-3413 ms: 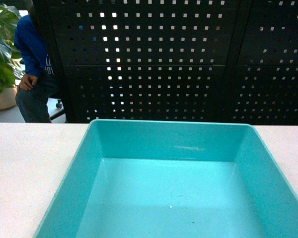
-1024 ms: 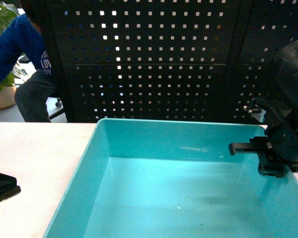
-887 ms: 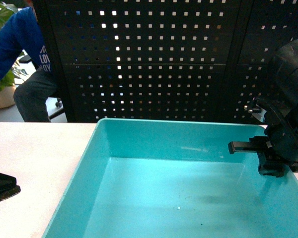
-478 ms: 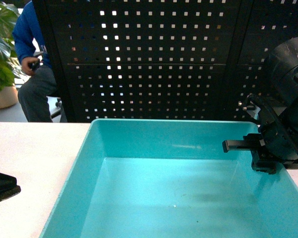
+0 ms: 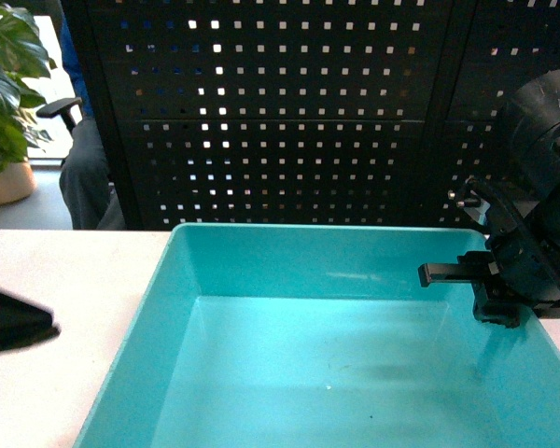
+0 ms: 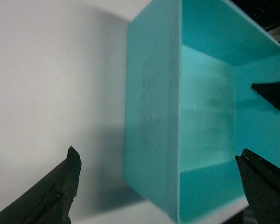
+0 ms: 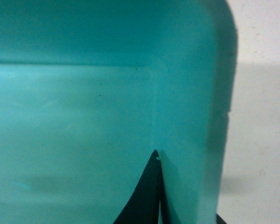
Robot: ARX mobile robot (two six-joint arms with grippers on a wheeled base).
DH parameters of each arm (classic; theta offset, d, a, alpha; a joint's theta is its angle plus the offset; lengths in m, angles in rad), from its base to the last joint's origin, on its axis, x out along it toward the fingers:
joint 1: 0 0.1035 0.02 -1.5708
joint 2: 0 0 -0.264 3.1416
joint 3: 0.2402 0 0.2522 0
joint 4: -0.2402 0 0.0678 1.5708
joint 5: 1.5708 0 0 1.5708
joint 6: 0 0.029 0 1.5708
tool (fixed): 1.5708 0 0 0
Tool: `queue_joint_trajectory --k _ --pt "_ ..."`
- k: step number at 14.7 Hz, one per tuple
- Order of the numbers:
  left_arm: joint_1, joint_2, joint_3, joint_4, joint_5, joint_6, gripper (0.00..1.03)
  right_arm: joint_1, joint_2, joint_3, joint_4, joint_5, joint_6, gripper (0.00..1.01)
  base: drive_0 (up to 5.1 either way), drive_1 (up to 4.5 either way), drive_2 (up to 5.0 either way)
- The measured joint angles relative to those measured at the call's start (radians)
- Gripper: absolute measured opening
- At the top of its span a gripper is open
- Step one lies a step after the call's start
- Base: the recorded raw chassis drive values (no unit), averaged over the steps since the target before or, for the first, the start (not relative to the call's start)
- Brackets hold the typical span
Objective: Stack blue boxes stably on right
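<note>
One light turquoise blue box (image 5: 327, 364) sits on the white table (image 5: 56, 271) and fills the lower middle of the head view. My right gripper (image 5: 490, 294) is at its right wall. One finger (image 7: 147, 196) lies flat against the inner face of the wall, and the tip of the other shows outside it. My left gripper (image 6: 154, 153) stands wide open to the left of the box, touching nothing. One of its dark fingers (image 5: 14, 322) shows at the left edge of the head view. I see no other blue box.
A black perforated panel (image 5: 289, 112) stands right behind the table. A potted plant (image 5: 5, 103) and a seated person (image 5: 89, 168) are beyond the table's far left corner. Bare table shows left (image 6: 51, 74) and right (image 7: 256, 116) of the box.
The box and my right gripper shifted a little to the left together over the last second. My left gripper's finger rose and came further in from the left. The person behind moved.
</note>
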State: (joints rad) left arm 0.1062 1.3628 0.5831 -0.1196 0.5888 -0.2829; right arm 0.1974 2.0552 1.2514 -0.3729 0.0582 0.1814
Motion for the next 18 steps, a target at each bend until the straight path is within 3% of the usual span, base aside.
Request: queue_joint_trajectory --k 2,3,5,9,14,16,17,18 --pt "-0.092 0.086 0.111 0.07 -0.091 0.007 0.98 0.0 0.0 0.0 0.0 0.0 0.0 0.02 0.0 0.0 0.0" --pt "-0.128 0.149 0.159 0.069 -0.108 0.013 0.98 0.0 0.0 0.0 0.0 0.0 0.0 0.02 0.0 0.0 0.0" --pt "-0.205 0.328 0.225 0.08 -0.18 0.053 0.98 0.0 0.0 0.0 0.0 -0.001 0.0 0.02 0.0 0.0 0.0" --pt "-0.231 0.475 0.27 0.107 -0.289 0.096 0.98 0.0 0.0 0.0 0.0 -0.002 0.0 0.02 0.0 0.0 0.0" --pt "-0.259 0.55 0.338 0.13 -0.325 0.111 0.98 0.0 0.0 0.0 0.0 -0.002 0.0 0.02 0.0 0.0 0.0" --pt "-0.294 0.562 0.387 0.135 -0.346 0.107 0.98 0.0 0.0 0.0 0.0 -0.002 0.0 0.02 0.0 0.0 0.0" --pt "-0.336 0.583 0.447 0.143 -0.364 0.099 0.98 0.0 0.0 0.0 0.0 -0.002 0.0 0.02 0.0 0.0 0.0" --pt "-0.347 0.623 0.454 0.137 -0.345 0.099 0.98 0.0 0.0 0.0 0.0 -0.002 0.0 0.02 0.0 0.0 0.0"
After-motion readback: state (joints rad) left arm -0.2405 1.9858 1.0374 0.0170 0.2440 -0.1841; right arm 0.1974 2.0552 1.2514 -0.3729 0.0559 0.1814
